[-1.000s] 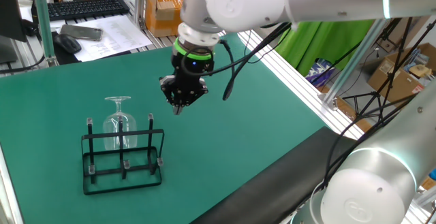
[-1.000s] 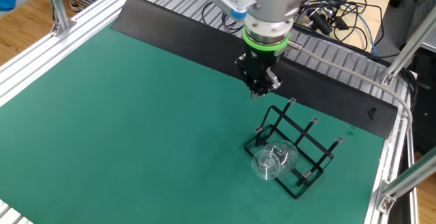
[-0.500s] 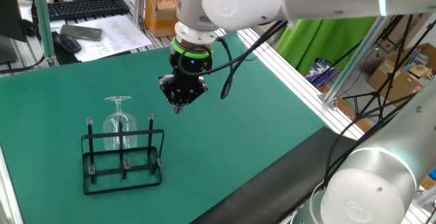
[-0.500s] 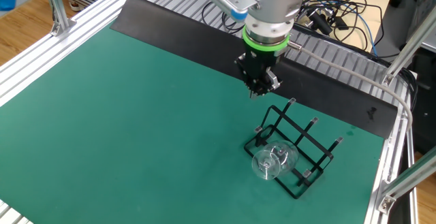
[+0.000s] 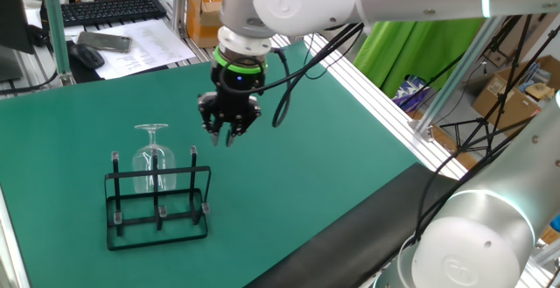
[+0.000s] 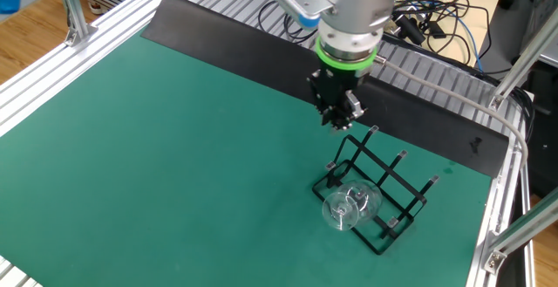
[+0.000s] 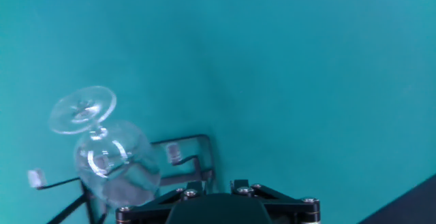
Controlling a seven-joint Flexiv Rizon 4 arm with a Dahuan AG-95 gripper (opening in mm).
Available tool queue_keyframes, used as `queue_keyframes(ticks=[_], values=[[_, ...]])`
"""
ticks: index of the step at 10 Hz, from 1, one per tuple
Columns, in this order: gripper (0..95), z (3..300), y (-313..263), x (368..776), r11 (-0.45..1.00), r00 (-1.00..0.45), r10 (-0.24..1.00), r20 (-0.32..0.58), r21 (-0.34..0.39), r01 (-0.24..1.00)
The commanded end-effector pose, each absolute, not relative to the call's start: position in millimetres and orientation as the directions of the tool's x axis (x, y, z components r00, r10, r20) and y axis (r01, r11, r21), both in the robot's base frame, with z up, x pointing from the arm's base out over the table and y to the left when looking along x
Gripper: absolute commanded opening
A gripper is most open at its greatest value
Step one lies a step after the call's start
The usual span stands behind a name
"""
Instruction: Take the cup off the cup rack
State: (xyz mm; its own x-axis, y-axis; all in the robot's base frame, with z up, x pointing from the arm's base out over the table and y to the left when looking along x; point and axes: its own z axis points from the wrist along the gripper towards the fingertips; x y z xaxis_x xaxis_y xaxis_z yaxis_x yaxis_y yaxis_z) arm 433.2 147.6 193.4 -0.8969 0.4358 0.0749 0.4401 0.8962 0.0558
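The cup (image 5: 153, 158), a clear stemmed glass, hangs upside down on the cup rack (image 5: 158, 227), foot up, bowl between the posts. The black wire rack stands on the green mat. They also show in the other fixed view, cup (image 6: 350, 207) and rack (image 6: 394, 175), and in the hand view, cup (image 7: 112, 164) and rack (image 7: 185, 143) at lower left. My gripper (image 5: 229, 136) hovers above the mat to the right of the rack, apart from the cup, pointing down, fingers spread and empty. It also shows in the other fixed view (image 6: 341, 125). In the hand view only its body (image 7: 218, 210) shows.
A black strip (image 6: 227, 38) and aluminium rails (image 6: 453, 95) border the mat. A keyboard (image 5: 109, 10), mouse (image 5: 86, 55) and papers lie beyond the mat's far edge. Cables (image 5: 293, 78) hang from the arm beside the gripper.
The gripper has shifted a little toward the rack. Its fingers, together before, now stand apart. The cup and rack have not moved.
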Motion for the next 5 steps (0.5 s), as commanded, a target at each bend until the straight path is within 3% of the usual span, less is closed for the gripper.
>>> queue_keyframes(ticks=[1, 5], values=[[38.0, 196.5, 161.2, 435.3, 0.884, -0.884, 0.459, 0.081, 0.057, 0.464], [38.0, 198.0, 184.0, 431.4, 0.862, -0.864, 0.498, 0.07, 0.07, 0.502]])
